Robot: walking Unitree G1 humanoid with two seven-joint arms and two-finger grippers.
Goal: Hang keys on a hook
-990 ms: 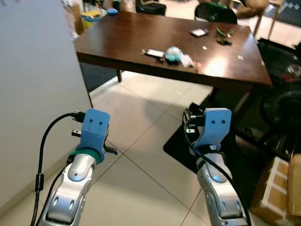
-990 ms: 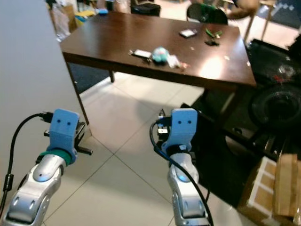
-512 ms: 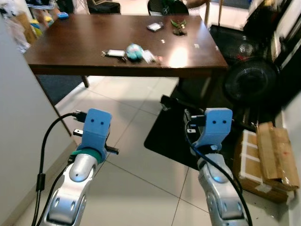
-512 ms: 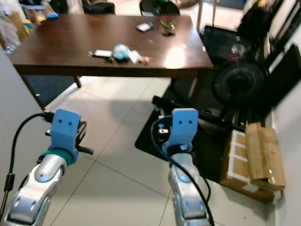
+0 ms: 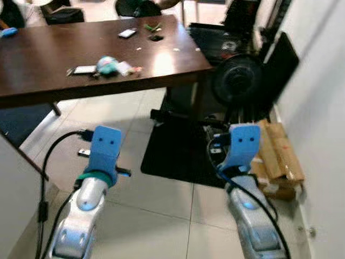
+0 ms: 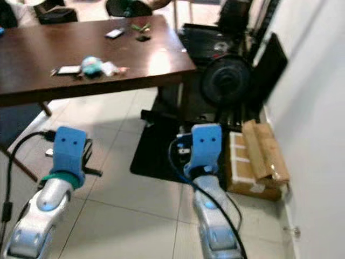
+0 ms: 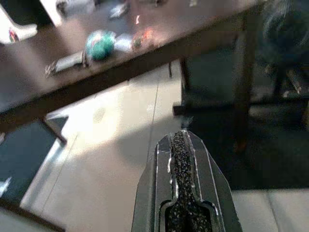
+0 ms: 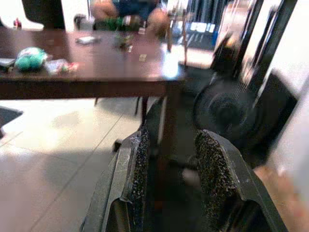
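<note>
Standing on tile floor (image 5: 161,189), well apart from the table (image 5: 48,59), with nothing yet in either gripper. Holding the left gripper (image 7: 182,145) out over the floor, fingers pressed together and empty. Holding the right gripper (image 8: 169,145) forward too, fingers parted with a clear gap and nothing between them. Facing a teal ball (image 5: 107,65) on the tabletop, flanked by a flat card (image 5: 84,69) and small bits that are probably the keys (image 5: 125,68), though too small to make out for certain. Seeing a small metal hook on the wall (image 5: 318,108) at the lower right. Judging the task as barely started: approach to the table, the pickup, the move to the hook and the hanging all remaining. Reckoning the table edge needs closing in on before any reach. Noting a seated person (image 8: 128,12) at the far side of the table.
</note>
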